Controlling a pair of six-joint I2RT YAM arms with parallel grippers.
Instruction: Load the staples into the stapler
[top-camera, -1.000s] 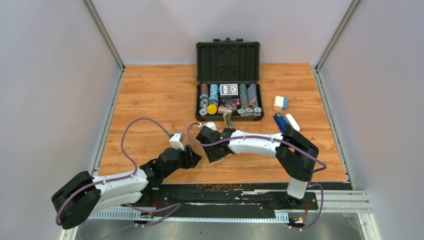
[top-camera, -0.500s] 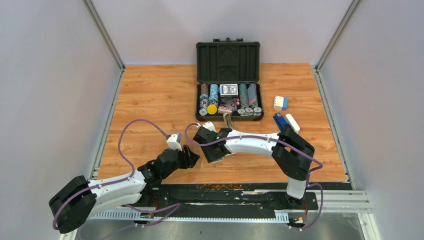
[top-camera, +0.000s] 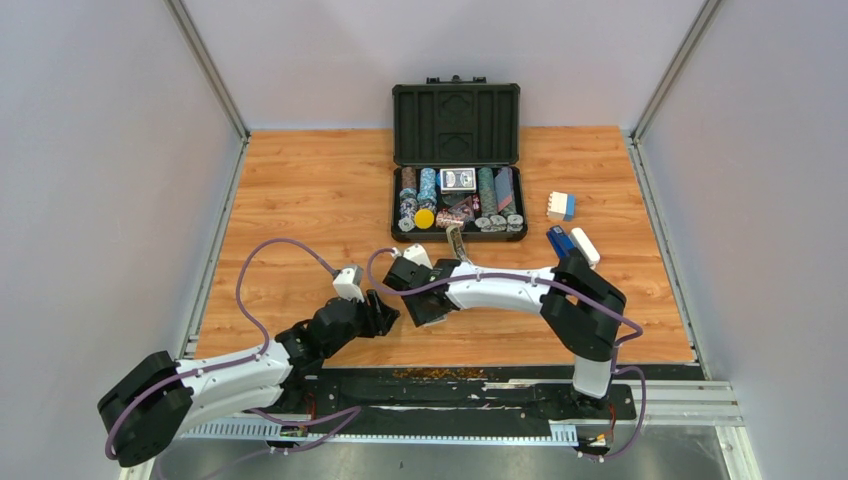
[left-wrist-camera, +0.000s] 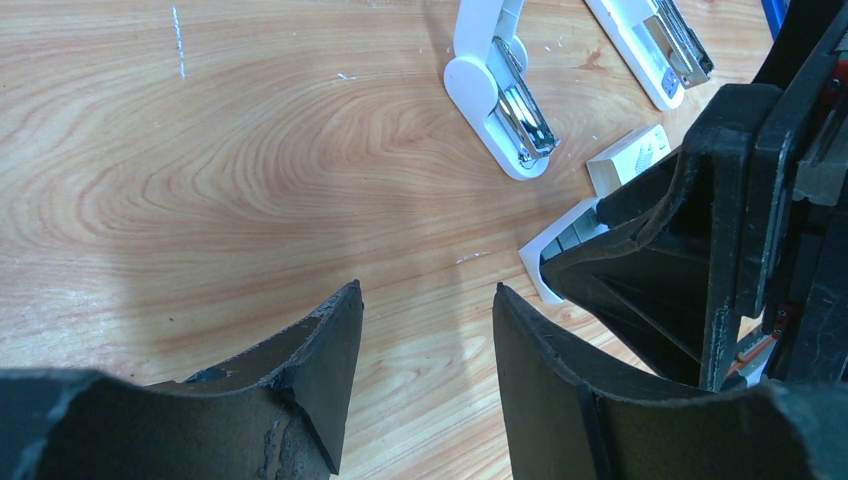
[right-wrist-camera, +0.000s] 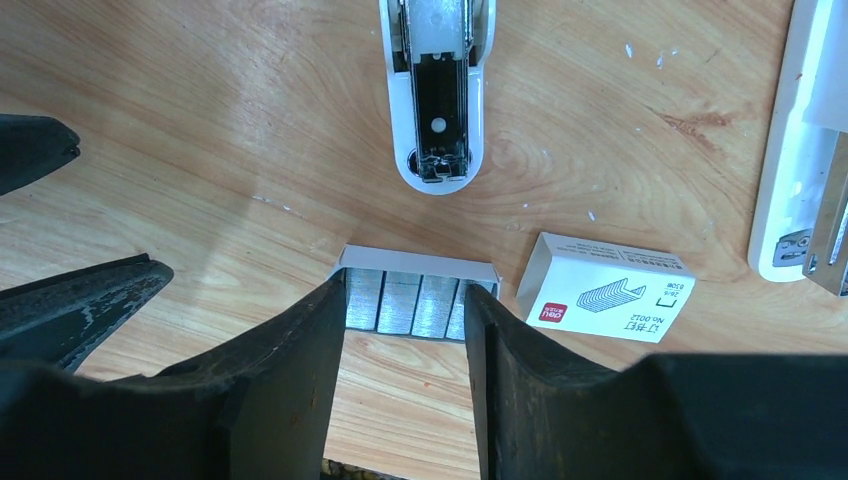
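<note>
Wood-grain counter runs under both of your arms. The largest thing on it is the open black case of poker chips, lying well beyond both claws at the far side.

Your left claw hovers low over bare wood. Its jaws are apart with nothing between them, and it sits just to the left of your right claw.

Your right claw is down at the staple tray with its jaws parted. Its fingertips overlap the tray's two ends, and you cannot tell whether they pinch the strips or only sit over them.

The stapler lies opened just ahead of the right claw's fingertips. Its white shell faces up with the metal channel bared, and its rounded end points back at the claw, apart from the tray. Another white-and-metal piece lies further to that claw's right, and you cannot tell whether it joins the stapler.

The white cardboard sleeve, with a red patch and a staple drawing, lies flat just right of the right claw's right finger. It is near the tray but apart from it.

The small white tray sits directly under the right claw. The staples, grey strips side by side, show in the gap between its fingers.
</note>
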